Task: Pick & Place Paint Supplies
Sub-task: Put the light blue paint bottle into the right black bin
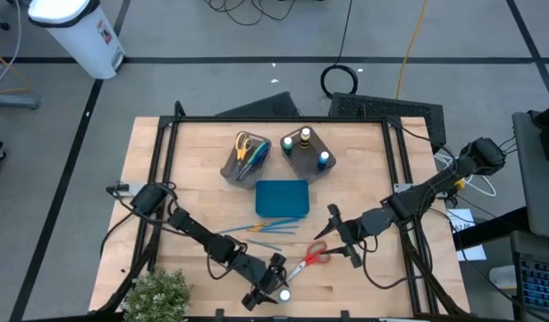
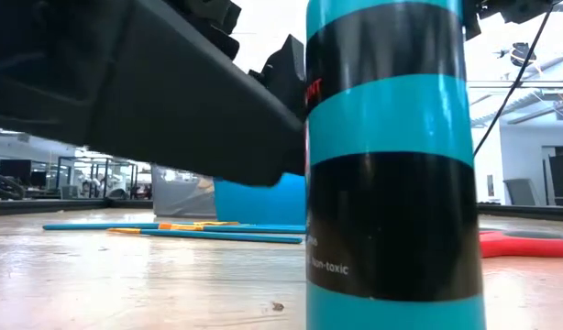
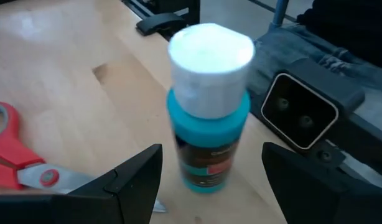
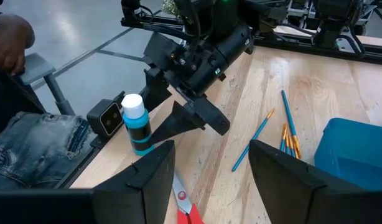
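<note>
From above, the task looks partly done. Far on the bench [image 1: 149, 170], the left bin [image 1: 246, 158] holds yellow-handled scissors [image 1: 244, 143] and the right bin [image 1: 308, 153] holds three paint bottles [image 1: 305, 137]. Still loose are the brushes [image 1: 261, 230] near the teal tray [image 1: 282, 198], the red-handled scissors [image 1: 312, 258], and the teal paint bottle [image 1: 284, 294] at the near edge. The left end effector [image 1: 273, 284] sits at that bottle; the right end effector [image 1: 344, 240] waits just right of the red scissors.

At bench height, the teal bottle [image 2: 391, 165] fills the foreground, its cap cut off by the frame. A dark arm hides much behind it; the brushes, part of the teal tray and a strip of red handle [image 2: 529, 244] show.

The left wrist view shows the bottle [image 3: 208, 106] upright between the spread fingers [image 3: 134, 180], neither touching it, so no grip yet.

In the right wrist view, its own fingers [image 4: 150, 174] stand apart and empty. The bottle [image 4: 135, 123] stands beside the left end effector [image 4: 191, 121]. A person's jeans show beyond the bench edge.
</note>
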Robot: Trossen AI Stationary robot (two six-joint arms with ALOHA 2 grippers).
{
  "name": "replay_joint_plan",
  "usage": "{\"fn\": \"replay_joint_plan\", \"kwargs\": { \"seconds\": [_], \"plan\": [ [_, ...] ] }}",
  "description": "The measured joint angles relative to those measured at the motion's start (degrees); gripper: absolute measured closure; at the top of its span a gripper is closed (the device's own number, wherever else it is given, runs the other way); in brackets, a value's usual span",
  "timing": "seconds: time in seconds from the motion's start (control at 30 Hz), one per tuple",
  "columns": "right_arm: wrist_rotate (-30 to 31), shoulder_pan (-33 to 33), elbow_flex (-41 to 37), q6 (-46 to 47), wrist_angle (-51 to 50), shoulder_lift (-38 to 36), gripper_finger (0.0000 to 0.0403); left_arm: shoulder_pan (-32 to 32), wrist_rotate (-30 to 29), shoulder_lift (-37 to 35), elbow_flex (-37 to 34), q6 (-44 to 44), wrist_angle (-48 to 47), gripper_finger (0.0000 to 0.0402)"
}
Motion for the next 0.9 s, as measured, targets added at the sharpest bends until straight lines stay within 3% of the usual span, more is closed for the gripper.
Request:
{"fn": "replay_joint_plan", "kwargs": {
  "seconds": [0.23, 0.53, 0.9],
  "plan": [
    [0.0, 0.0, 0.0, 0.0, 0.0, 0.0, 0.0206, 0.6, 1.9, 0.0, 0.0, 1.9, 0.6, 0.0124],
    [0.0, 0.0, 0.0, -0.2, 0.0, 0.0, 0.0206, 0.9, 2.0, 0.1, 0.0, 5.7, 3.5, 0.0201],
    [0.0, 0.0, 0.0, -0.2, 0.0, 0.0, 0.0206, 0.9, 2.0, 0.1, 0.0, 7.5, 3.5, 0.0250]
  ]
}}
